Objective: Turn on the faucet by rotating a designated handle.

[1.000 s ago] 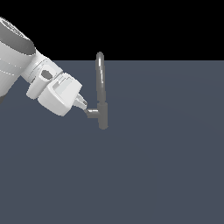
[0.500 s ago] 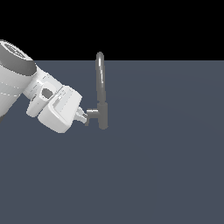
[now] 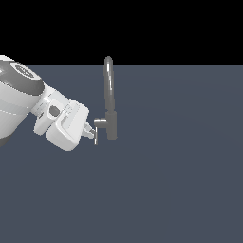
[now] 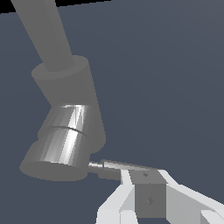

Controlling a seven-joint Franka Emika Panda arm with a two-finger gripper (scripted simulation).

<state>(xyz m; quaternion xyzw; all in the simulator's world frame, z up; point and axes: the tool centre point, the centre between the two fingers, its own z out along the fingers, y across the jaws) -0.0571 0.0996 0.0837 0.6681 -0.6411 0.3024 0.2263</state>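
The faucet (image 3: 109, 95) stands upright in the middle of the exterior view, a slim grey spout on a thicker base. The handle (image 3: 99, 123) sticks out from that base toward the exterior view's left, and its thin bar hangs down at the end. My gripper (image 3: 90, 133) is shut, with its fingertips pressed against the bar from the exterior view's left. In the wrist view the faucet (image 4: 70, 87) base and the shiny handle (image 4: 61, 142) stub loom close. The thin bar runs to my gripper (image 4: 141, 176), whose fingers are together.
A flat dark grey-blue floor (image 3: 180, 180) spreads all around the faucet. My white arm (image 3: 28, 109) fills the exterior view's left side.
My gripper has moved downward next to the faucet's base, staying at the handle's end. The handle's thin bar now hangs lower than before.
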